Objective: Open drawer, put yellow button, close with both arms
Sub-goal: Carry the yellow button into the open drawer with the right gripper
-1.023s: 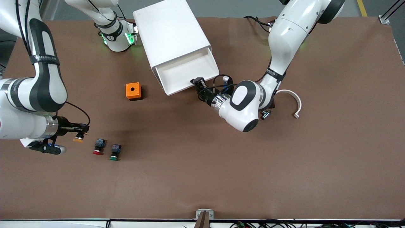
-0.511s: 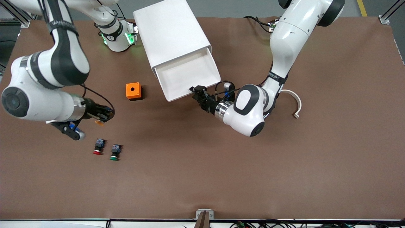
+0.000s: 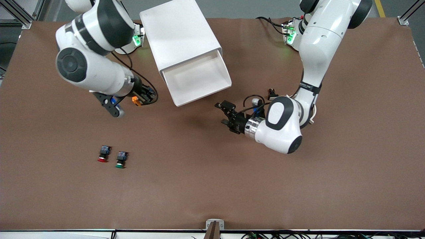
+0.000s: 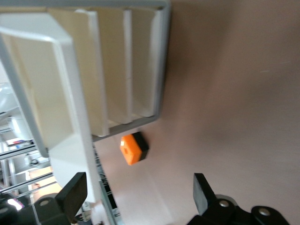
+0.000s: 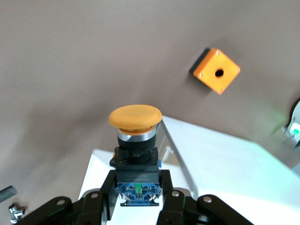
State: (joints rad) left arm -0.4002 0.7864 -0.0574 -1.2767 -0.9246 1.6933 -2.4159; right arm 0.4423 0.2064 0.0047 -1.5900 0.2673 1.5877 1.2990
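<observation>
The white cabinet (image 3: pixel 179 36) stands near the robots' bases, and its top drawer (image 3: pixel 212 91) is pulled out and empty. My right gripper (image 3: pixel 147 96) is shut on the blue rear block of the yellow button (image 5: pixel 135 117) and holds it up, over the orange box beside the cabinet. The right wrist view shows the gripper (image 5: pixel 138 199) with the cap pointing away from it and the white cabinet (image 5: pixel 225 173) below. My left gripper (image 3: pixel 223 113) is open and empty above the table, off the drawer's front. The left wrist view shows it (image 4: pixel 136 199) facing the cabinet's stacked drawers (image 4: pixel 117 70).
An orange box (image 3: pixel 135 100) with a round hole lies beside the cabinet, partly under my right gripper; both wrist views show it (image 5: pixel 216 70) (image 4: pixel 133 149). A red button (image 3: pixel 103 155) and a green button (image 3: pixel 120 160) lie nearer the front camera. A small black part (image 3: pixel 272 94) lies by the left arm.
My right arm lifted the yellow button from beside the red button and carried it toward the cabinet. My left gripper pulled the drawer out further, let go and drew back from it.
</observation>
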